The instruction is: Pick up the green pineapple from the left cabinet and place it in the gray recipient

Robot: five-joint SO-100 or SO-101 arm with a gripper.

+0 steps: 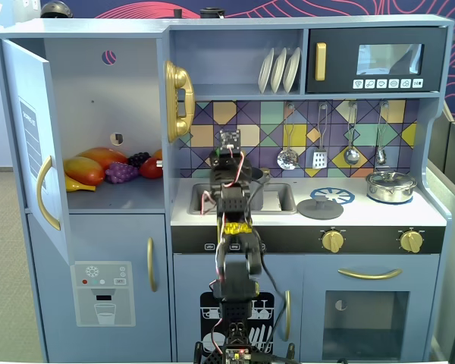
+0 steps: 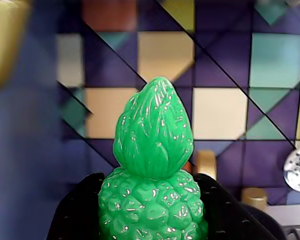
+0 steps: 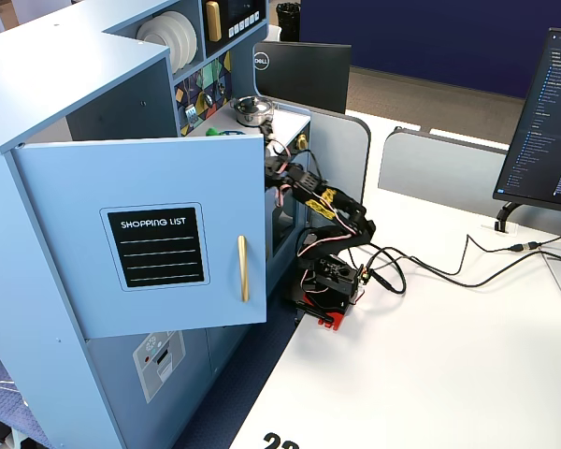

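Observation:
My gripper [image 2: 152,202] is shut on the green pineapple [image 2: 154,165]. Its black fingers [image 2: 75,215] press both sides of the bumpy body, and the leafy crown points up. In a fixed view the gripper [image 1: 226,155] is raised in front of the tiled backsplash, above the sink and to the right of the open left cabinet [image 1: 106,98]. The gray recipient [image 1: 256,176] stands in the sink just behind the arm and is mostly hidden by it. In the side fixed view the open cabinet door [image 3: 150,234] partly hides the gripper and the pineapple.
Orange, yellow and red fruit and purple grapes [image 1: 121,173] lie on the cabinet shelf. The open door [image 1: 30,136] sticks out on the left. A gold handset [image 1: 179,98] hangs beside the gripper. A shiny silver pot [image 1: 390,186] sits on the stove, and utensils [image 1: 288,155] hang on the backsplash.

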